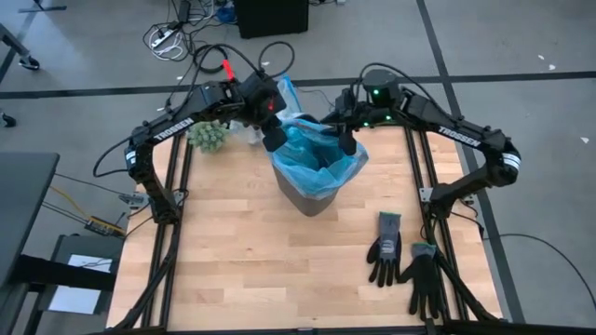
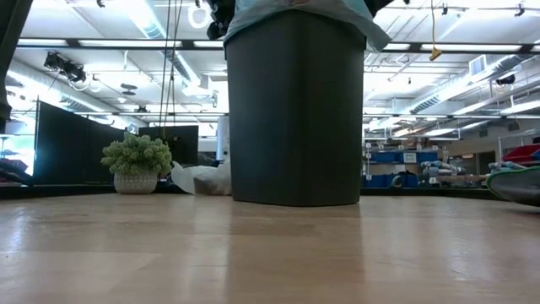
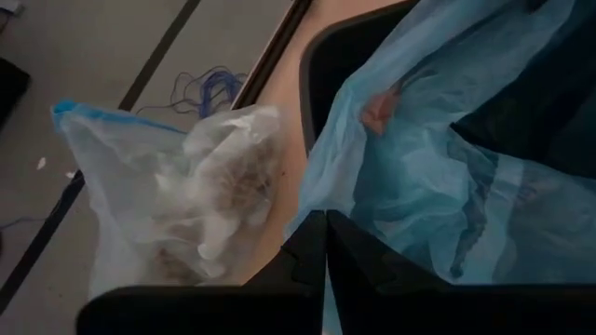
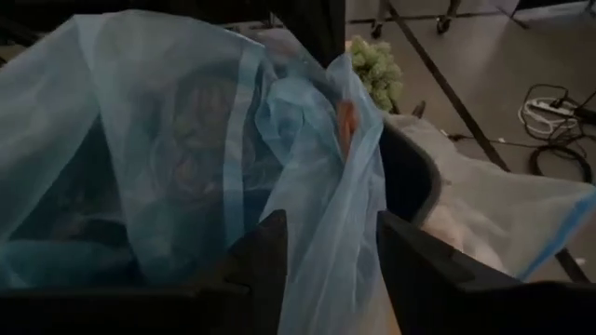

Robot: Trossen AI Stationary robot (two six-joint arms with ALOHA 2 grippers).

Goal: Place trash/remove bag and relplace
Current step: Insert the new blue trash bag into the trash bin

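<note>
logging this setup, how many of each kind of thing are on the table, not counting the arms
black bin: 1
light-blue bag lining the bin: 1
filled grey-white bag behind the bin: 1
black gloves: 2
green fuzzy clump in a white pot: 1
total: 6

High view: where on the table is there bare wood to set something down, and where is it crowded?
Bare wood: the wide stretch in front of the black bin across to the table's left edge, and the strip between bin and black gloves. Crowded: the far edge, where the left gripper and right gripper work the light-blue bag, beside the green plant and filled bag.
</note>
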